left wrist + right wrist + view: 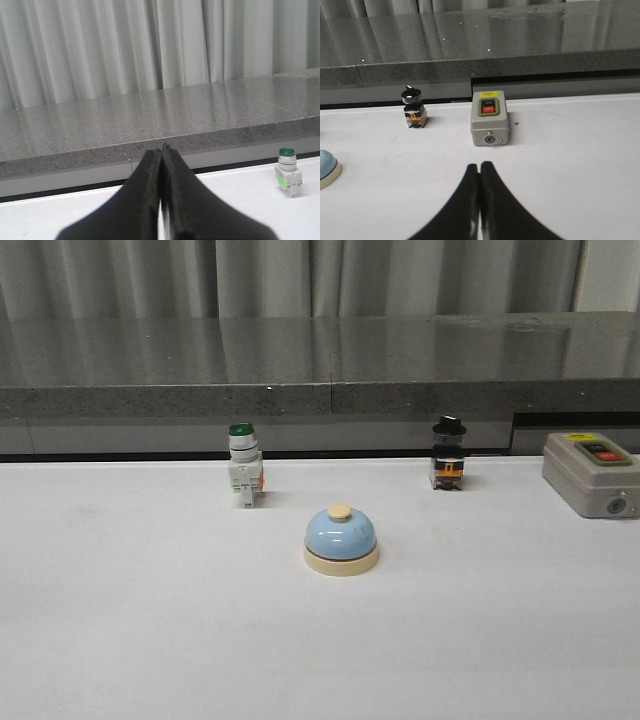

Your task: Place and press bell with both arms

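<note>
Right tool (479,167): fingers pressed together, nothing between them; hovers well above the white desk (570,165), nearest thing in its wrist view.
Left tool (162,150): fingers likewise pressed together, empty; points toward the grey ledge (150,120) at the back.
Neither arm: shows in front view, so both sit back of the near desk edge.
Bell (341,539): light-blue dome, cream base, cream button up top; upright, approx. mid-desk, touched by nothing.
Bell vs. right tool: its rim (327,169) just shows at the edge of right wrist view, so it lies ahead and toward the robot's left of that tool.
Bell vs. left tool: not in left wrist view; which arm is nearer cannot be told.
Axis: bell is round, no long axis; button faces straight up, so a press wants a top-down approach (judgement).
Green-capped switch (243,464): behind bell, to the left.
Black-knob switch (448,453): behind bell, to the right.
Grey box (592,474): far right, red/green buttons, well apart from bell.
</note>
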